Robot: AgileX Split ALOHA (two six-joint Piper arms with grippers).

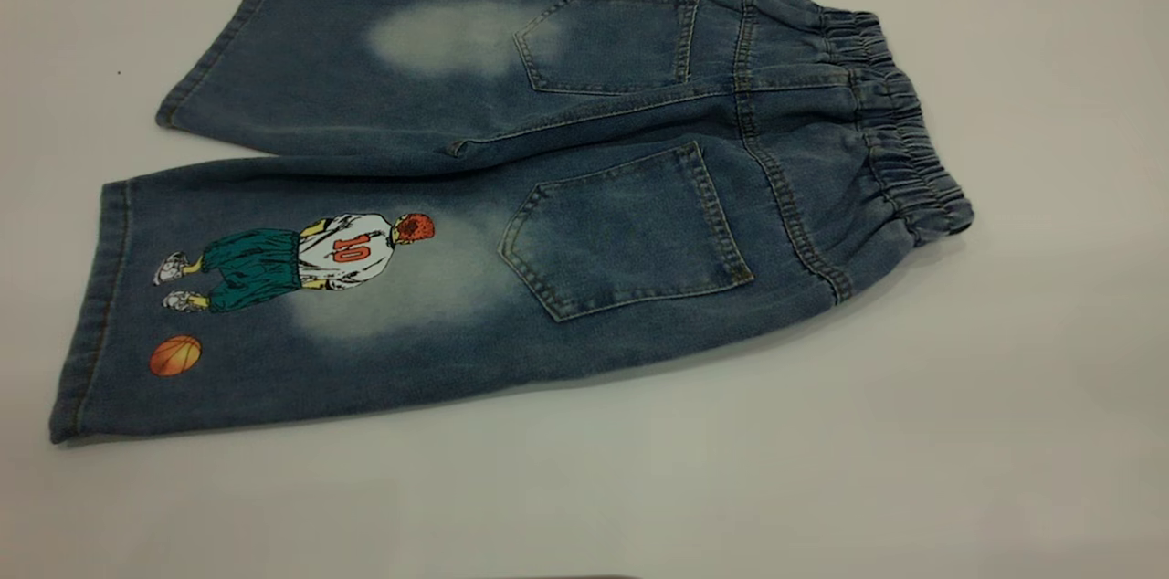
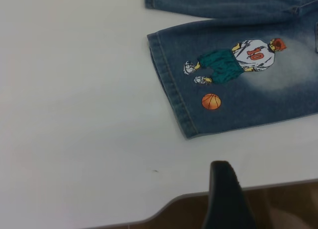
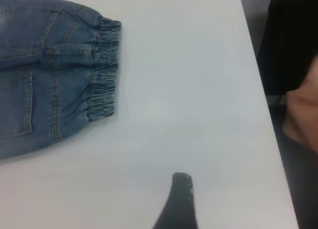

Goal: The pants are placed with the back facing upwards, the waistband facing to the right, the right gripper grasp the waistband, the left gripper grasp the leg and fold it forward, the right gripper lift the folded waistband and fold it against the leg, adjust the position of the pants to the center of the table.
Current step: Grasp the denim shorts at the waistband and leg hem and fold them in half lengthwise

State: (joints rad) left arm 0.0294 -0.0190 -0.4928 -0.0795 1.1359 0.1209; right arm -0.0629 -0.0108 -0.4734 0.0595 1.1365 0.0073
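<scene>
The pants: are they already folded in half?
No, the pants lie flat and spread on the table, with both legs side by side and both back pockets showing.

brown floor [image 2: 278, 199] shows past the table's near edge in the left wrist view. in the right wrist view, a dark panel [image 3: 290, 40] sits beyond the table's side edge, with part of a person [image 3: 303, 110] just beside it.
</scene>
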